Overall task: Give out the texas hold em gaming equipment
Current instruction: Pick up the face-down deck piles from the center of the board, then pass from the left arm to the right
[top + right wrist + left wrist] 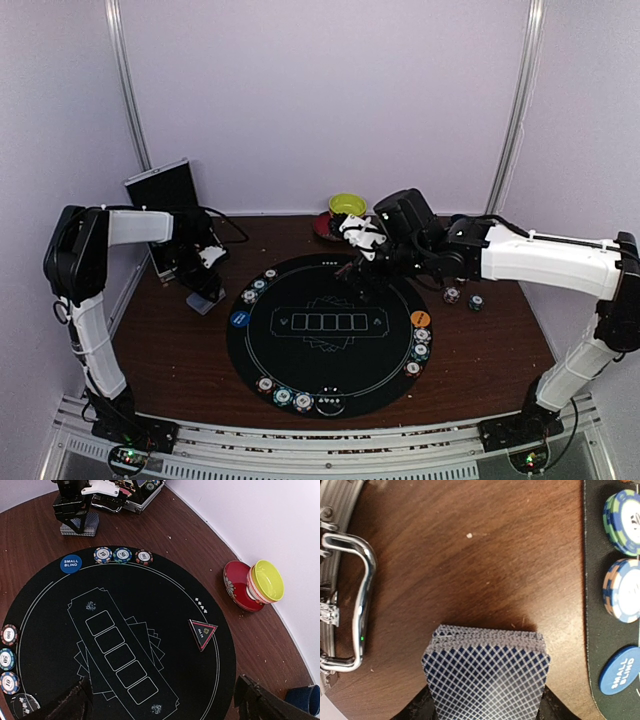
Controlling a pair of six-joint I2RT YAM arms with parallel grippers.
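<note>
A deck of blue-backed playing cards (487, 675) sits between my left gripper's (487, 707) dark fingers, low over the brown table left of the round black mat (335, 300). In the top view the left gripper (205, 282) is on the deck (205, 301). My right gripper (162, 707) is wide open and empty, above the mat's far edge (352, 268). A black-and-red triangular token (202, 632) lies on the mat below it. Striped chips (122, 555) and a blue small-blind disc (71, 563) line the mat's left rim. An orange disc (420, 319) and more chips (421, 343) line the right rim.
An open silver case (160, 190) stands behind the left gripper, its handle (362, 595) close to the deck. A yellow-green bowl (267, 580) on a red saucer (235, 582) and a blue mug (302, 698) stand at the back. Three loose chips (463, 298) lie right of the mat.
</note>
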